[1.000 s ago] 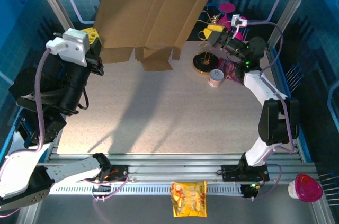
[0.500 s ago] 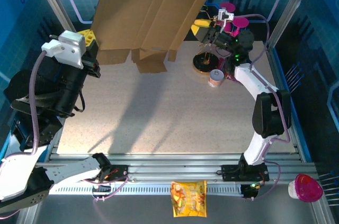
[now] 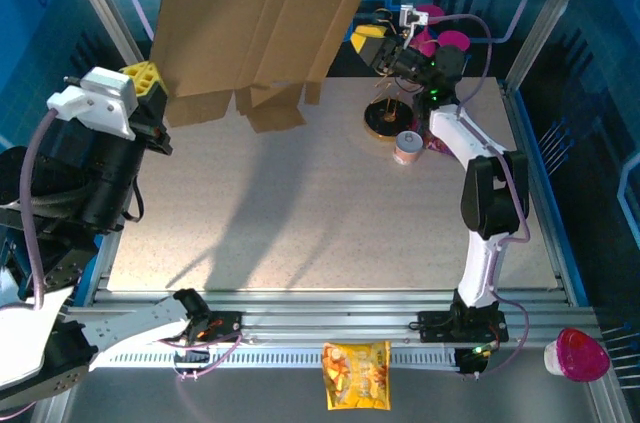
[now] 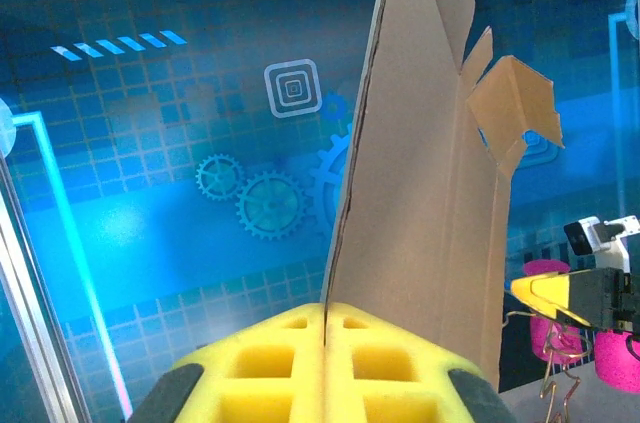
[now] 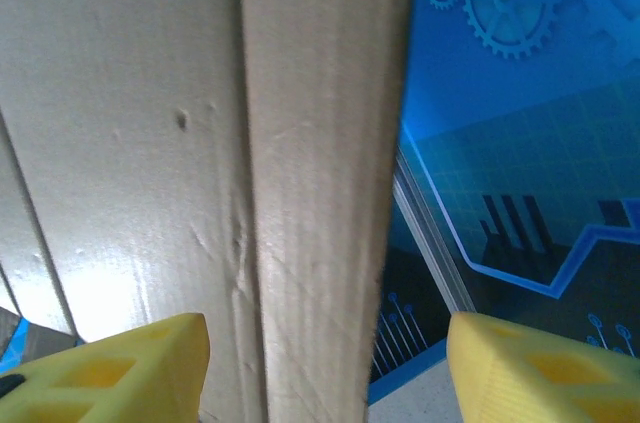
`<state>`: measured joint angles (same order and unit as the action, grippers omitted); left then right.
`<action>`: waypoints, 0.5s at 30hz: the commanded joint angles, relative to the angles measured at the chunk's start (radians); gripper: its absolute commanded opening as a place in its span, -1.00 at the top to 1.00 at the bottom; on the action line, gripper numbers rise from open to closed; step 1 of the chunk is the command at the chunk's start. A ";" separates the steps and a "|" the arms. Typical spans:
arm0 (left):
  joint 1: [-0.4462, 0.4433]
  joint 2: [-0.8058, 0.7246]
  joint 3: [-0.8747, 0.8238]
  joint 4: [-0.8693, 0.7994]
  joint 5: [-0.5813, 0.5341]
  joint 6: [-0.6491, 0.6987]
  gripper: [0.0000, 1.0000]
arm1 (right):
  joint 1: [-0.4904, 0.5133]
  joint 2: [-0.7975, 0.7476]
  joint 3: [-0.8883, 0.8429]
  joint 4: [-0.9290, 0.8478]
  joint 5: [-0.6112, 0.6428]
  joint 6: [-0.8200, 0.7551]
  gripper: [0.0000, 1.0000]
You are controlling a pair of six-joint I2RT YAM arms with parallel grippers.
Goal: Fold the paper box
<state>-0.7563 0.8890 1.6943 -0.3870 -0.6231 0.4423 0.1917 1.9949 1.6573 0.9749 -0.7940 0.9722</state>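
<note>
setting: a blue-panelled enclosure with gear graphics around a speckled worktop [image 3: 300,213].
box [image 3: 260,13]: an unfolded sheet held upright in the air above the back left of the worktop, clear of the surface, with short flaps hanging from its lower edge.
left end effector [image 3: 148,76]: clenched on the sheet; the left wrist view shows a cardboard edge pinched between its yellow pads [image 4: 260,373].
right end effector [image 3: 368,38]: released, pads spread wide, raised beside the sheet's right side. Its wrist view shows a creased strip standing between the pads, and this close up it is hard to tell whether either pad touches it.
look: plain brown corrugated board, unprinted. Long parallel creases run down it, a small tab bends outward near the top, and there are faint dents by one crease.
done: the sheet is off the worktop and gripped at one side.
left: seemingly everything else, since no wall stands up and no flap is tucked.
nearby: a small can [image 3: 407,148] at the back right.
</note>
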 commanded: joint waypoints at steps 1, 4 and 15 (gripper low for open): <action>0.004 -0.015 0.052 0.003 -0.017 -0.024 1.00 | 0.021 0.018 0.060 0.049 -0.001 0.015 -0.32; 0.005 -0.022 0.053 -0.005 -0.023 -0.024 1.00 | 0.031 0.047 0.107 0.041 -0.010 0.021 -0.36; 0.005 -0.020 0.064 -0.029 -0.033 -0.013 1.00 | 0.074 0.110 0.213 0.088 -0.015 0.089 -0.24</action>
<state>-0.7563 0.8764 1.7271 -0.4446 -0.6342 0.4427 0.2527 2.0899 1.8309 0.9897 -0.7979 1.0241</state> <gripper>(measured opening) 0.059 0.632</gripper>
